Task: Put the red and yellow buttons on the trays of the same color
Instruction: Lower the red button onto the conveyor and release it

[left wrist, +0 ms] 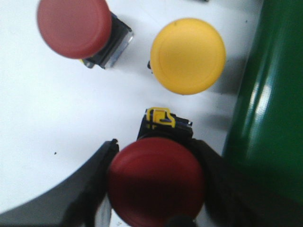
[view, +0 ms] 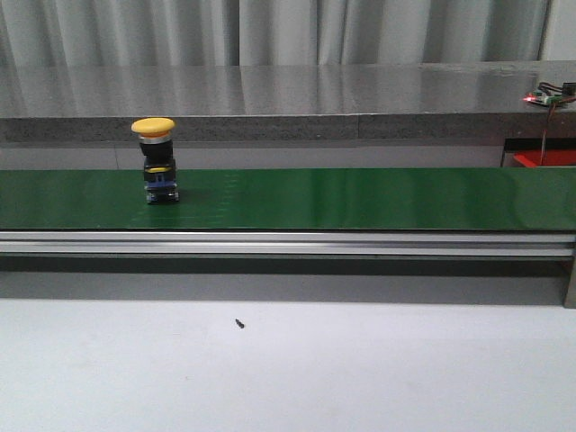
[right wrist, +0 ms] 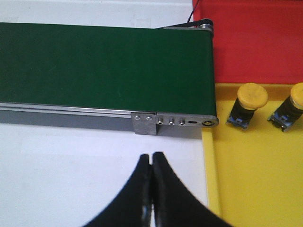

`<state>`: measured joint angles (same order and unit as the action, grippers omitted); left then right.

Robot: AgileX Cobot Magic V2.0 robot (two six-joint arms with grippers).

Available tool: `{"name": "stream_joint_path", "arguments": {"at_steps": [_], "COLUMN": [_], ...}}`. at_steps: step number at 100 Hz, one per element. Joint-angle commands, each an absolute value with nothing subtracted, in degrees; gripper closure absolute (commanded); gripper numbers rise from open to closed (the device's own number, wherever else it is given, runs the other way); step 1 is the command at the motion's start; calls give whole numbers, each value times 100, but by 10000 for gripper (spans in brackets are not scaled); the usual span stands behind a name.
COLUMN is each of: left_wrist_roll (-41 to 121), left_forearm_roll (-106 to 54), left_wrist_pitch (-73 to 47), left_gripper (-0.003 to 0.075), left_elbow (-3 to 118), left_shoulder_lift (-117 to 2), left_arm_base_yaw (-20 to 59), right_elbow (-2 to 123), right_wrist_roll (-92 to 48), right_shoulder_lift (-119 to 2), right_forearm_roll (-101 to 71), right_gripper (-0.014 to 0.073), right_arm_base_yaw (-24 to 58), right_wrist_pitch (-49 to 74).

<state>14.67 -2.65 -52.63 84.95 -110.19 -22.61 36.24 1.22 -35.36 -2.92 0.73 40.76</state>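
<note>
In the left wrist view my left gripper (left wrist: 156, 153) has its black fingers (left wrist: 97, 168) tight against both sides of a red button (left wrist: 156, 182), close under the camera. Another red button (left wrist: 73, 26) and a yellow button (left wrist: 188, 55) stand on the white table beyond it. In the front view a yellow button (view: 155, 155) stands upright on the green belt (view: 360, 198), at its left. My right gripper (right wrist: 151, 155) is shut and empty over the white table beside the yellow tray (right wrist: 255, 179), which holds two yellow buttons (right wrist: 250, 99). The red tray (right wrist: 255, 38) lies behind it. Neither gripper shows in the front view.
The green belt (right wrist: 104, 66) ends at a metal bracket (right wrist: 175, 120) right by the trays. It also shows in the left wrist view (left wrist: 270, 118), next to the held button. A red tray corner (view: 544, 159) shows at the far right of the front view.
</note>
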Motion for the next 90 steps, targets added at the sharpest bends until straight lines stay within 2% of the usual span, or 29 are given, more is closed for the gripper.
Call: {"name": "stream_joint_path", "arguments": {"at_steps": [1, 39, 74, 90], "left_wrist_roll": [1285, 1285, 1296, 1296], "left_forearm_roll": [-317, -708, -708, -725], "left_wrist_pitch": [-5117, -5450, -5370, -5297], "left_gripper": [493, 493, 493, 493], "left_elbow": [8648, 8648, 8648, 8648], "left_shoulder_lift": [-10437, -9665, -9725, -9913], "left_arm_base_yaw": [-2267, -2174, -1419, -1331], "right_elbow": [3766, 3766, 3766, 3766], "right_wrist_roll": [89, 89, 89, 89], "right_shoulder_lift": [-3529, -3529, -3529, -3529], "right_forearm_roll": [-258, -258, -258, -258], "right_gripper": [661, 661, 661, 661], "right_arm_base_yaw": [76, 76, 76, 76], "right_wrist_pitch": [3697, 3697, 3697, 3697]}}
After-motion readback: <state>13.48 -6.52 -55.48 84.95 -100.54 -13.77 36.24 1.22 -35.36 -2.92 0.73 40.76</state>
